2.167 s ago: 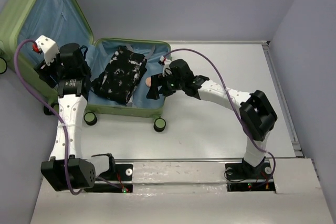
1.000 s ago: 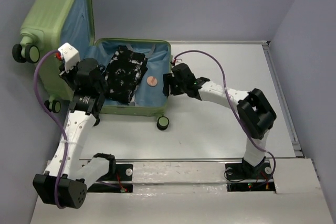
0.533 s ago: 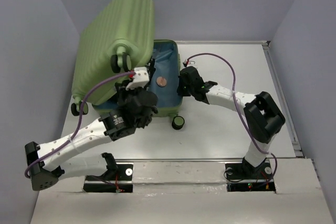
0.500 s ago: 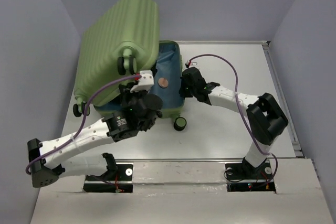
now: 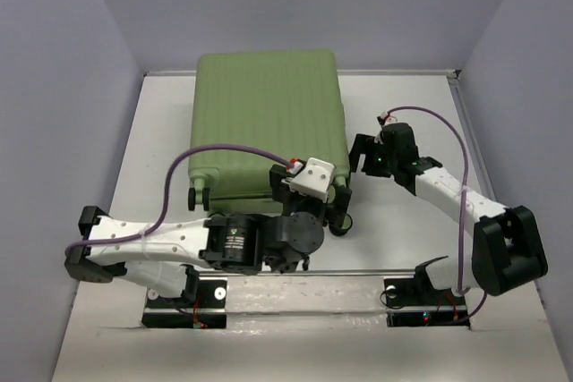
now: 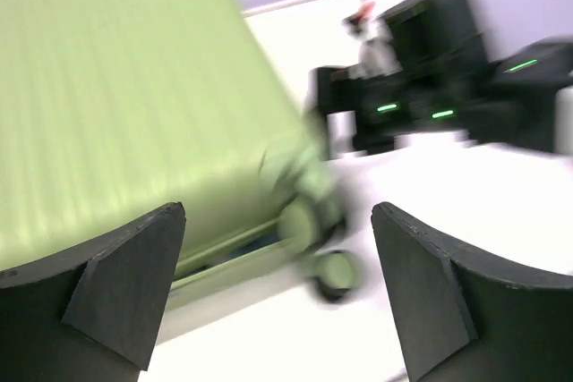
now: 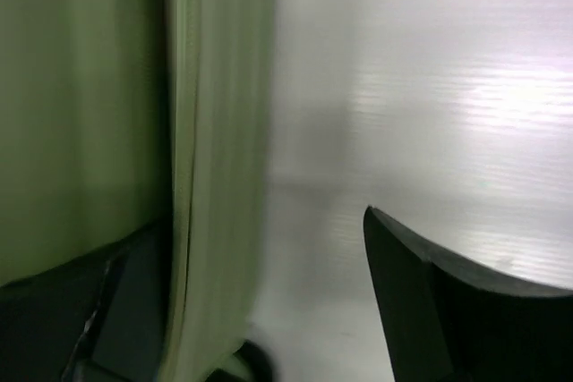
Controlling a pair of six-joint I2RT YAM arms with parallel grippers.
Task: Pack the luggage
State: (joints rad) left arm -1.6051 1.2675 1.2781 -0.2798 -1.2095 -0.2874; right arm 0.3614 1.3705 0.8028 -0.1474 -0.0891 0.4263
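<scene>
two arms, one suitcase (image 5: 266, 123). we log it lying flat on the table (image 5: 421, 105), lid down on the base, ribbed green shell up. it sits left of centre, its far edge close to the back wall. one wheel (image 5: 341, 223) sticks out at the near right corner.

left arm (image 5: 152, 237): it reaches in low from the left, along the near side of the suitcase. its wrist is at the near right corner, and its purple cable (image 5: 215, 151) arcs over the shell. in the wrist view the left gripper (image 6: 277, 212) has its fingers (image 6: 125, 284) wide apart and holds nothing. the shell and the corner wheel show in the gap, blurred. a thin blue strip shows at the seam by that wheel, too smeared for us to say more.

right gripper (image 5: 360, 155): it is just beside the suitcase's right side and points at it. in its wrist view the fingers (image 7: 448, 310) are spread and grip nothing. the green side wall fills the left of that view, in line with the left finger, and bare white table fills the rest. we cannot tell whether that finger touches the wall.
</scene>
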